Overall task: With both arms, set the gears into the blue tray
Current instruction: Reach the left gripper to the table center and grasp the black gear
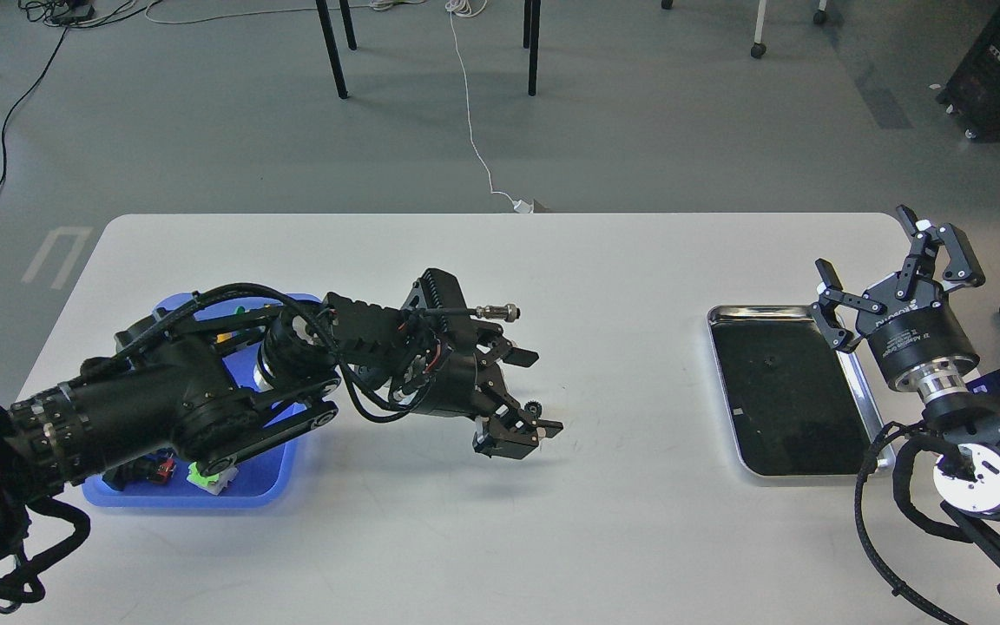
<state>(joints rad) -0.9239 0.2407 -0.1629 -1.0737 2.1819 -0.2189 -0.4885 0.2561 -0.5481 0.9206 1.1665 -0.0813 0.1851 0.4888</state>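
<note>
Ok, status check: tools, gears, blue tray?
Left tool open over the table, one gear at its lower finger. Right tool open above the steel tray. Blue tray under the left arm.

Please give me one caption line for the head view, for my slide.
Left gripper with jaws apart by a gear; right gripper open over the steel tray; blue tray at left.

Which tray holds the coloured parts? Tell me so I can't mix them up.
The blue tray, on the table's left side: green and red pieces lie in its near end. The steel tray on the right shows only black lining.
</note>
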